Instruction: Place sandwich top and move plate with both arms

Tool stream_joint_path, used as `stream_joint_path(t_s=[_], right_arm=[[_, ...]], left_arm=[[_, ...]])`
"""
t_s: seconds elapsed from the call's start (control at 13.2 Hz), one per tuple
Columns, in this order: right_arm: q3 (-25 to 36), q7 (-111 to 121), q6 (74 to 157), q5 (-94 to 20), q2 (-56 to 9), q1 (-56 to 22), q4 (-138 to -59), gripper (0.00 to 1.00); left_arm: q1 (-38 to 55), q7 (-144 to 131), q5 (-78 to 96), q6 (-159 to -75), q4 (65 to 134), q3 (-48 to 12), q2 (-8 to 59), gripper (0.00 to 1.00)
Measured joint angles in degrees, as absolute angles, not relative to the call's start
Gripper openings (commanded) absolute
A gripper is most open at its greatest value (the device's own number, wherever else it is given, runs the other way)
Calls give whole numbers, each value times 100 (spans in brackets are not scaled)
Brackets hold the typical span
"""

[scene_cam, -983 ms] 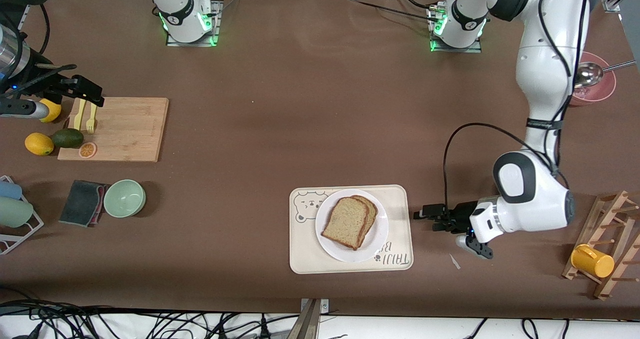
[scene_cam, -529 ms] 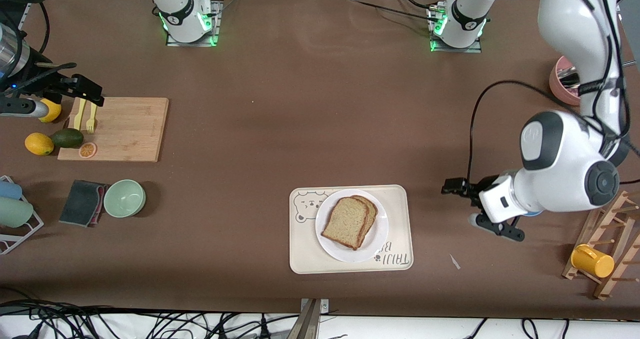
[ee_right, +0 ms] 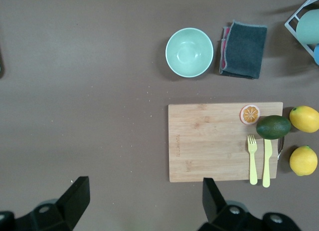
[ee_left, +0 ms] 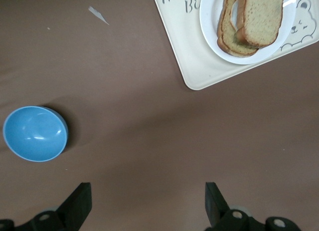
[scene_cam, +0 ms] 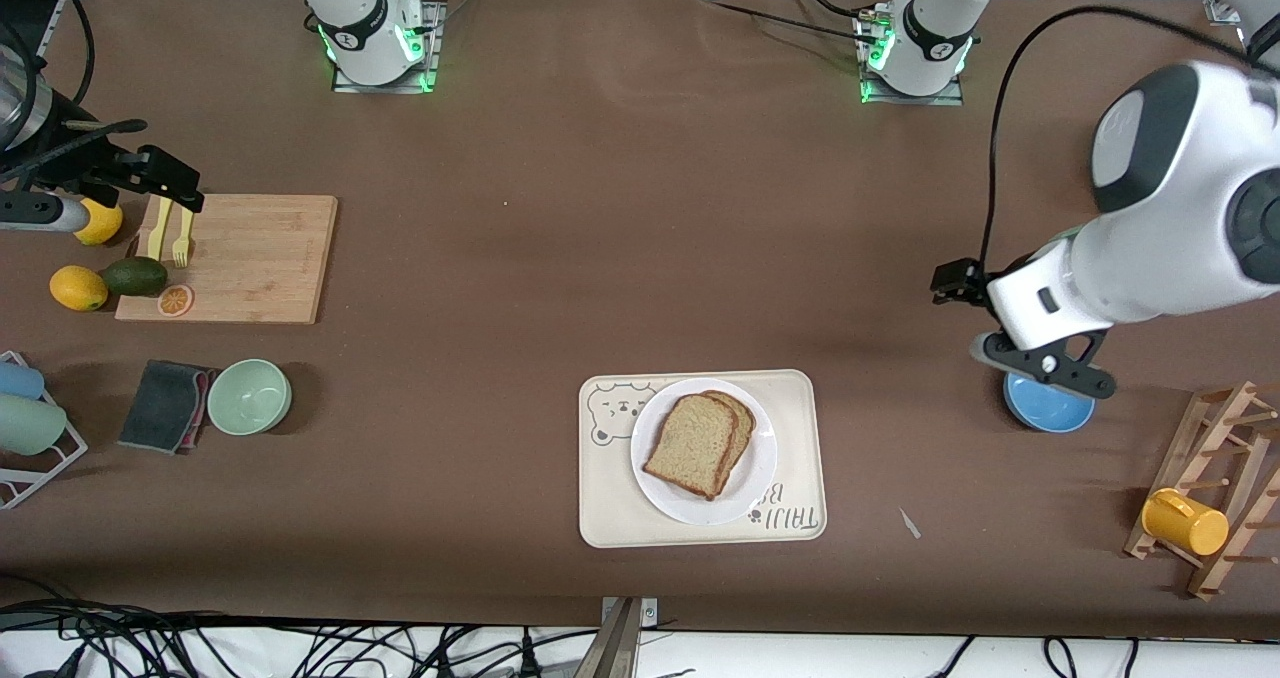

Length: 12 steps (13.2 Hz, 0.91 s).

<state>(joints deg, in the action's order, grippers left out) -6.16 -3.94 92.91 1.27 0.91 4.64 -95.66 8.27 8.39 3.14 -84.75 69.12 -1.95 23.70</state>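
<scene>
The sandwich top (scene_cam: 688, 445), a plain brown bread slice, lies on a second slice (scene_cam: 742, 420) on the white plate (scene_cam: 762, 468); it also shows in the left wrist view (ee_left: 262, 15). The plate rests on the cream bear tray (scene_cam: 800, 398). My left gripper (ee_left: 147, 203) hangs open and empty over bare table between the tray and a blue bowl (scene_cam: 1050, 410), well apart from the plate. My right gripper (ee_right: 144, 201) waits open and empty, high at the right arm's end of the table by the cutting board (scene_cam: 255, 258).
On or beside the board lie a yellow fork and knife (scene_cam: 170, 233), an avocado (scene_cam: 135, 276), an orange slice and lemons (scene_cam: 78, 288). A green bowl (scene_cam: 249, 396) and a grey cloth (scene_cam: 165, 405) sit nearer the camera. A wooden rack with a yellow cup (scene_cam: 1185, 521) stands at the left arm's end.
My left arm has risen and drawn away from the tray's edge toward its own end of the table, uncovering the blue bowl. The bread, plate and right arm have stayed put.
</scene>
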Motion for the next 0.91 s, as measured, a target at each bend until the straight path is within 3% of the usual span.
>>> stream_joint_path(t_s=[0.38,0.91], right_arm=[[-620,-406,9291,83,87,464,-9511,100],[-620,-409,9291,80,76,464,-9511,100]], left_arm=[[390,456,303,-8597,7217,-99,1747,100],[69,-89,288,-9156,9385,-309,68,100]])
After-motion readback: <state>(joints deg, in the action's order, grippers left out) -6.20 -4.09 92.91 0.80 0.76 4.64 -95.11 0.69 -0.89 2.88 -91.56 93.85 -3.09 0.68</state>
